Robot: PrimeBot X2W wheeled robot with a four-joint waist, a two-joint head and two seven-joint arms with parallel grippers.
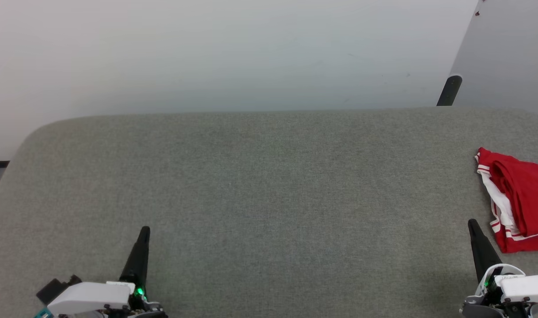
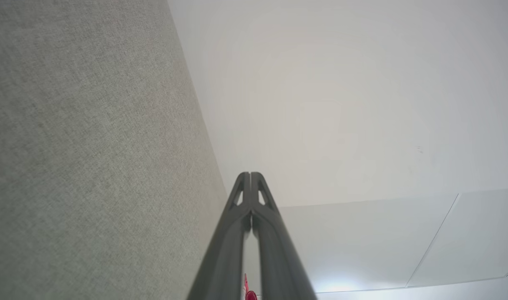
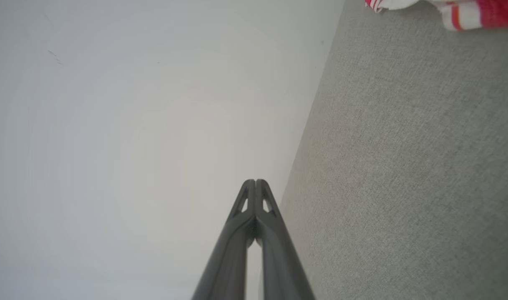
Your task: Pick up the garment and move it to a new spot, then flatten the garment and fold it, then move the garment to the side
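A grey, felt-like surface point(image 1: 269, 198) with rounded far corners takes up most of the head view. Nothing lies on its middle or on its left part. Beyond the far edge of the surface is a pale wall point(image 1: 207, 53). Off the surface's far right corner a light grey panel point(image 1: 507, 53) leans in at a slant.

The garment point(image 1: 523, 198) lies on the surface at its right edge, about midway between near and far, and the frame cuts it off. It is a bunched, roughly folded heap of red cloth, with a white layer and red-and-white striped trim along the side that faces the middle of the surface. No number or lettering shows. In the right wrist view a corner of the garment point(image 3: 483, 10) rests on the surface at the top of the frame.

The left end effector point(image 1: 144, 230) is over the near left part of the surface. Its two dark fingers are pressed together with nothing between them, and the left wrist view shows the left end effector point(image 2: 250, 175) the same way. The right end effector point(image 1: 472, 223) is over the near right part of the surface, just beside the garment's near corner and clear of it. It is closed and empty too, and the right wrist view shows the tips of the right end effector point(image 3: 255, 181) meeting.

A short black post point(image 1: 448, 90) stands just past the surface's far right edge, at the foot of the panel.
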